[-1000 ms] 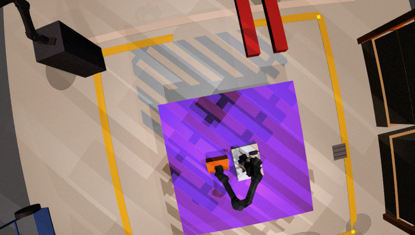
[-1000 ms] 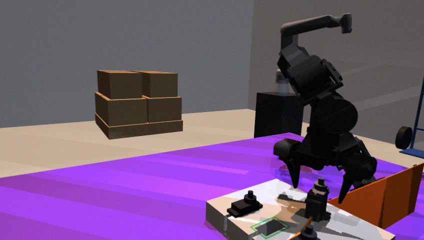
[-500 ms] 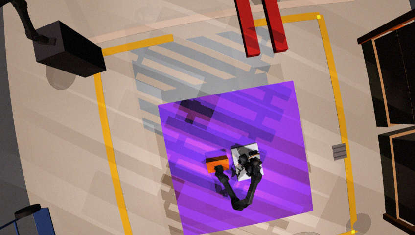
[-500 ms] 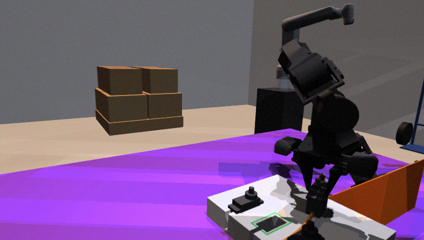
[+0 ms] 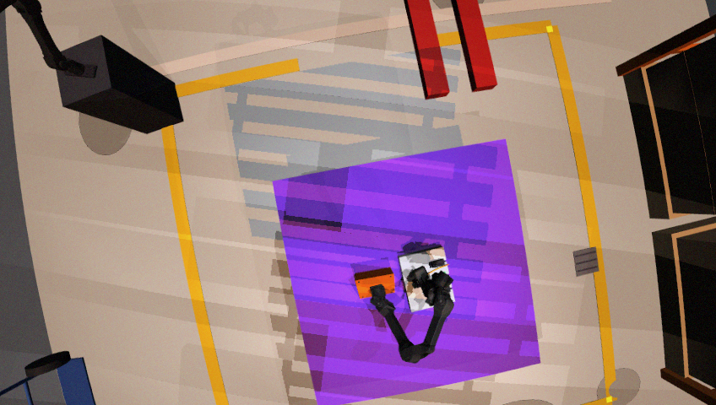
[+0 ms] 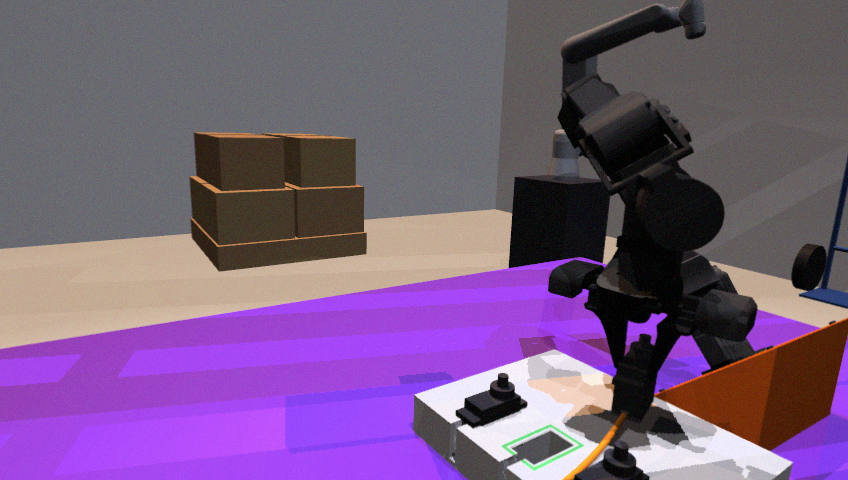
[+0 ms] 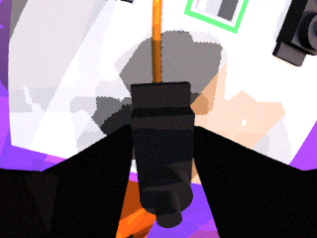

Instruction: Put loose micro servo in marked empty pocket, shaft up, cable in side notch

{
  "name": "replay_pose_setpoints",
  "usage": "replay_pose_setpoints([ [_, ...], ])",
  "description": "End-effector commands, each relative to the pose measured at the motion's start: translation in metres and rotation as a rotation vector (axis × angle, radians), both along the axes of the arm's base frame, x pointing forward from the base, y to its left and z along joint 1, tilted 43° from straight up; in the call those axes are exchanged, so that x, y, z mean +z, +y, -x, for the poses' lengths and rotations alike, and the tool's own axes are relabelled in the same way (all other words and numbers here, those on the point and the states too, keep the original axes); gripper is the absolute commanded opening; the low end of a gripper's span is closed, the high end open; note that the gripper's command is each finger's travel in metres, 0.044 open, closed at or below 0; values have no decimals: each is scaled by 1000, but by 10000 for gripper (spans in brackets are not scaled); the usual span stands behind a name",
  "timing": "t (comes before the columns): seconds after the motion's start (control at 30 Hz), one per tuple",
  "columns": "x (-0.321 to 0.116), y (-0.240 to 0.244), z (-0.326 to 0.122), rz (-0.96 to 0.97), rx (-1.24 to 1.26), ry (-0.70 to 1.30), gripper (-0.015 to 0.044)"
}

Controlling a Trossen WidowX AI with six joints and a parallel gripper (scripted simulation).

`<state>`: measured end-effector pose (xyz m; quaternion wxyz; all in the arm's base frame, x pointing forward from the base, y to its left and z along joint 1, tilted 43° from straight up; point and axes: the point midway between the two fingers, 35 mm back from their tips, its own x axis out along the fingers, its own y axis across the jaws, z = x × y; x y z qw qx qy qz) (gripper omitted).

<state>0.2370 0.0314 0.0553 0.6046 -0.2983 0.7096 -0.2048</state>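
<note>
The loose black micro servo (image 6: 634, 386) (image 7: 160, 101) is upright over the white deck (image 6: 538, 365) (image 7: 59, 64), its output shaft at the top. My gripper (image 6: 636, 369) (image 7: 161, 133) is shut on its body, one finger on each side. Whether its lower end touches the deck is unclear. Its orange cable (image 6: 604, 440) (image 7: 157, 40) runs from the lower end past the pocket's side. The empty pocket (image 6: 544, 447) (image 7: 225, 7), outlined in green, lies away from the servo, its side notch at the deck's edge in the exterior view. In the top view the arm hides the held servo.
Seated black servos flank the pocket, one (image 6: 490, 405) toward the deck's corner and another (image 6: 615, 469) near the cable. An orange block-like part (image 5: 362, 289) (image 6: 737, 392) stands close beside the deck on the purple mat (image 5: 502, 300) (image 6: 226, 422).
</note>
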Motion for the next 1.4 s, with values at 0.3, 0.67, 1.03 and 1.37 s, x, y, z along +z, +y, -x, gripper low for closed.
replay_pose_setpoints([
  [0.3,13,9,-3,-8,3,-7,0],
  [0.67,25,-5,-10,-7,3,-7,0],
  [1.03,27,-8,-10,7,-110,-110,0],
  [1.37,27,-9,-14,11,-145,-141,0],
])
